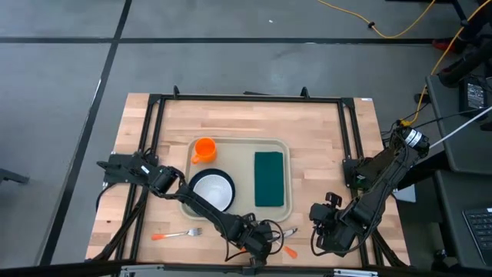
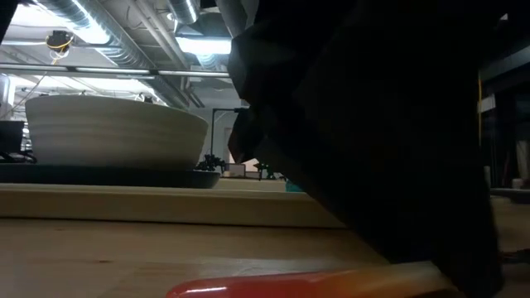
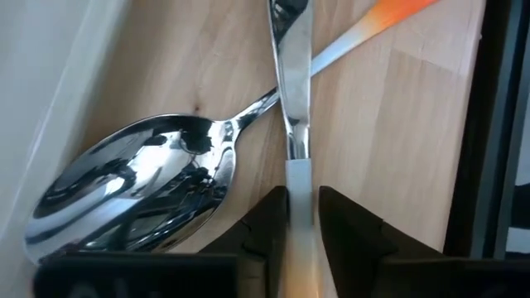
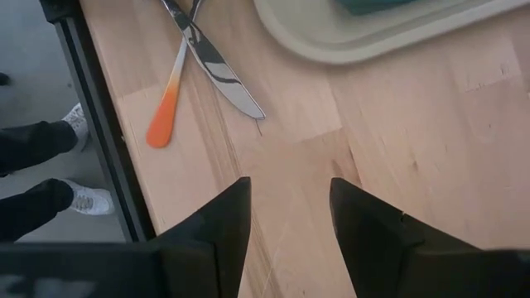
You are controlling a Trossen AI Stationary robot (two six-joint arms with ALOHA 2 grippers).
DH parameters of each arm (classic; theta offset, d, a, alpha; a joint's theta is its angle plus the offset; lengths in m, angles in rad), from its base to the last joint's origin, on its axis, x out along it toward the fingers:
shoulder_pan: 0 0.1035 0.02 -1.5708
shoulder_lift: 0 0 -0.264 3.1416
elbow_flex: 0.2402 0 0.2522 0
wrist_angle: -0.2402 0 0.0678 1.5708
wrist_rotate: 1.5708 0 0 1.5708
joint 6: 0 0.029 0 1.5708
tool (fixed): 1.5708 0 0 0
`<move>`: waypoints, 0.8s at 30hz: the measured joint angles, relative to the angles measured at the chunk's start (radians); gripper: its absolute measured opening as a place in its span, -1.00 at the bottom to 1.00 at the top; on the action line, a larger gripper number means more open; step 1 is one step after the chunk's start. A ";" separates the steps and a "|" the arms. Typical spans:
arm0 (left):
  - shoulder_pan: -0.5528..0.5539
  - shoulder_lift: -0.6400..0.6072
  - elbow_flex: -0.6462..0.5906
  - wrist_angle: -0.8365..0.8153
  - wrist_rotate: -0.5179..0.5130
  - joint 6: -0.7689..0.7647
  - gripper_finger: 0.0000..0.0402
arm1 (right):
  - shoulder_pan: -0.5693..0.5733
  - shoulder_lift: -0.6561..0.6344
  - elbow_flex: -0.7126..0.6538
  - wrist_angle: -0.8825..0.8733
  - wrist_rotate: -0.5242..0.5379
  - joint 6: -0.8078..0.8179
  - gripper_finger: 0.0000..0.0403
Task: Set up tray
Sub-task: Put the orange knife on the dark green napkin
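Note:
The pale beige tray [image 1: 290,201] lies mid-table. It holds an orange cup [image 1: 204,149], a white bowl [image 1: 213,190] on a dark teal plate, and a green napkin [image 1: 269,178]. A knife [image 3: 294,74] and a spoon [image 3: 137,194] are crossed at the table's near edge, the knife's blade over the spoon's handle. My left gripper [image 3: 302,199] is shut on the knife; in the high view it [image 1: 265,245] is near the near edge. My right gripper [image 4: 290,190] is open and empty over bare wood, right of the cutlery [image 1: 321,225]. My left gripper pinches the knife's pale handle [image 3: 298,178] between its two fingers, close to where the blade begins. The fingers come from above. The blade runs out ahead of them and crosses over the spoon's handle [image 3: 331,54]. I cannot tell whether the knife is lifted.
A fork with an orange handle [image 1: 177,233] lies on the wood left of the left gripper. The spoon's orange handle end [image 4: 163,116] points toward the near edge. A dark frame rail [image 4: 99,124] runs along that edge. A person's shoes [image 4: 79,161] show beyond it.

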 joint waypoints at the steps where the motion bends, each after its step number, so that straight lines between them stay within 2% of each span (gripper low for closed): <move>1: 0.000 0.000 0.000 -0.002 -0.003 0.000 -0.70 | 0.000 0.000 0.000 0.000 0.000 0.000 -0.16; 7: -0.001 0.000 0.000 -0.003 -0.001 -0.008 -0.88 | 0.000 0.000 0.000 0.000 0.000 0.000 -0.16; 24: -0.012 0.013 0.032 0.014 -0.028 -0.057 -0.90 | 0.000 0.000 0.000 -0.007 0.001 -0.029 -0.16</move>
